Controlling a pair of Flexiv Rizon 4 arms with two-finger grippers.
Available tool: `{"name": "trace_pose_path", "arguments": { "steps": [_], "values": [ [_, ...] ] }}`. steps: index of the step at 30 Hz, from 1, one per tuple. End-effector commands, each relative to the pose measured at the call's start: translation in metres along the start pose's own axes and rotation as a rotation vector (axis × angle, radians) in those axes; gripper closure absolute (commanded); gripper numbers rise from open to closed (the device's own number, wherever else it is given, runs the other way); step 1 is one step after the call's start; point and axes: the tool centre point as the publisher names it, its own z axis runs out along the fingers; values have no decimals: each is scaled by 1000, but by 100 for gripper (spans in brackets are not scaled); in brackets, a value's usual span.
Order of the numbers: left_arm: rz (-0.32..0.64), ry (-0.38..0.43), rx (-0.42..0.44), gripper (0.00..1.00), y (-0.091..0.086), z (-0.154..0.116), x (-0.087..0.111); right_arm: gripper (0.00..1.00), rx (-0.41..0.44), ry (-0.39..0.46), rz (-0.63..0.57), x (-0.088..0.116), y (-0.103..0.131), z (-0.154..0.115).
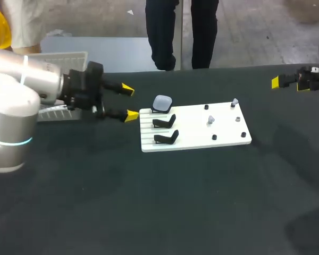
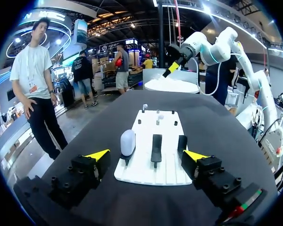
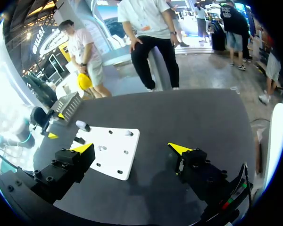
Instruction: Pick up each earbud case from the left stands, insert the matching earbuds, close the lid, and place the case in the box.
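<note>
Bench, head view: dark matte bench [image 1: 149, 202]; a white board [image 1: 223, 139] lies flat near the middle.
Stands: three stands [image 1: 165, 122] on the board's left part; the pale earbud case [image 1: 162, 102] sits on the farthest one.
Earbuds: small grey earbuds [image 1: 210, 120] upright on the board's right part.
Box: grey slatted box [image 1: 69, 56] at the far left edge.
Left gripper [image 1: 129, 102]: fingers wide apart, holding nothing, just beside the board's left edge.
Right gripper [image 1: 287, 84]: far right, well apart from the board.
Left wrist view: case [image 2: 128, 142] and stands just ahead of the spread fingers, untouched.
Right wrist view: fingers spread wide over dark bench [image 3: 179, 113], nothing between them.
</note>
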Motion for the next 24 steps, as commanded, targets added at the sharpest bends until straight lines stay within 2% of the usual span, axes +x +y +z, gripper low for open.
{"name": "trace_pose_path", "arguments": {
  "steps": [1,12,20,24],
  "values": [
    [1,0,15,0,8,13,1,0,-2,-1,-1,0,-1,0],
    [1,0,15,0,8,13,1,0,-2,-1,-1,0,-1,0],
    [-5,-27,10,0,22,33,7,0,-2,-1,-1,0,-1,0],
    [-41,-25,-34,0,30,40,9,0,-2,-1,-1,0,-1,0]
  ]
}}
